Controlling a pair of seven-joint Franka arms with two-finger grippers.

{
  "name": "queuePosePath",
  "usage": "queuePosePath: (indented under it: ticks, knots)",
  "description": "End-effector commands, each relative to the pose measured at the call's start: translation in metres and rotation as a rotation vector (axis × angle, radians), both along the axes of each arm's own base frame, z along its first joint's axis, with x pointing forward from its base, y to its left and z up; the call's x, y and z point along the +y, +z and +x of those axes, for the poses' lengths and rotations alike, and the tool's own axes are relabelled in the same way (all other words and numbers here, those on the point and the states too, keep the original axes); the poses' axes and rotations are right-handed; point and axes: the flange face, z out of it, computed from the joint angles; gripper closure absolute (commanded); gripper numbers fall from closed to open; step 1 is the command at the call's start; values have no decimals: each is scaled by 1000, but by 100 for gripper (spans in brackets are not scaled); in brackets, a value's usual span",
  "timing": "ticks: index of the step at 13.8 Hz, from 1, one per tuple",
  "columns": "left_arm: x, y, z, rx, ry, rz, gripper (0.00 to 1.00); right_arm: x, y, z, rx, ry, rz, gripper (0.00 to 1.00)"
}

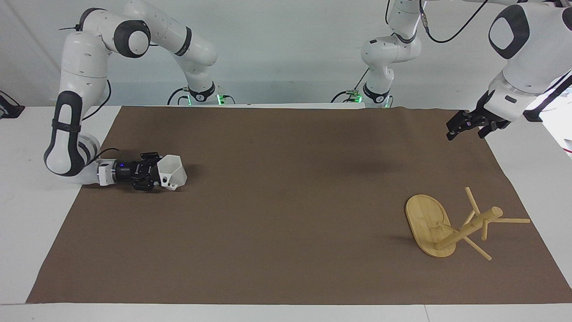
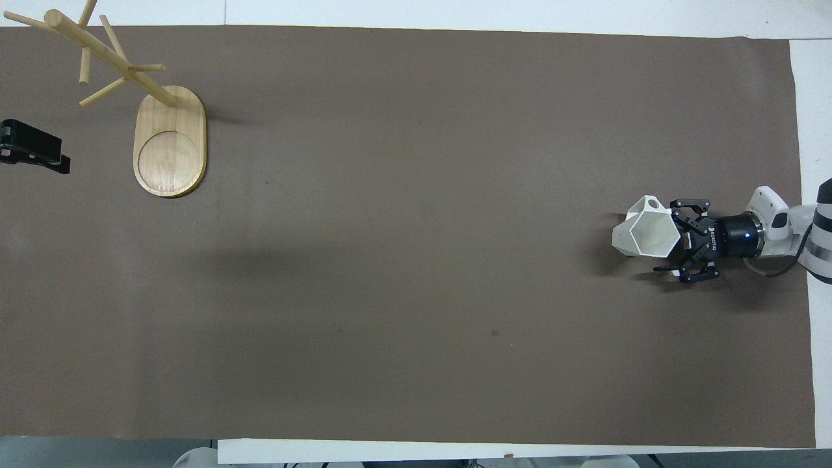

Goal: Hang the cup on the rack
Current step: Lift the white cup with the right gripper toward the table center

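Right gripper [image 1: 154, 177] is lying low against the cup [image 1: 172, 171], jaws wide around it, perhaps touching. Left gripper [image 1: 464, 129] is waiting open above the mat's [image 1: 286, 214] edge, near the rack [image 1: 440, 228].

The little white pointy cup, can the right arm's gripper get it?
Probably yes. The right gripper, open, is already right at the small white faceted cup on the brown mat, with nothing between them.

White table [image 1: 27, 250] with a brown mat [image 1: 286, 201] covering most of the top. Plain pale wall [image 1: 277, 49] at the robots' end. Even light, soft shadows on the mat.
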Motion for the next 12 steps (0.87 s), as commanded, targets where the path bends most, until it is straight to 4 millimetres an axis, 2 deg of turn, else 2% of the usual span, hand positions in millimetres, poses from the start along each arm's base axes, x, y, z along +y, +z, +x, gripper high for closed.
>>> queuePosePath:
  ticks: [1,5,7,9,12]
  knots:
    - [2,4,-6,-1,-1,17,0,13,6,2,-29,-12,-7,0]
    - [2,4,-6,-1,-1,17,0,22,1,4,-25,-15,-17,0]
    - [2,4,-6,-1,-1,17,0,25,2,11,-36,-46,-23,0]
    - [2,4,-6,-1,-1,17,0,38,0,14,-35,-33,-22,0]
    - [3,4,-6,-1,-1,19,0,42,-4,8,-41,-26,-10,0]
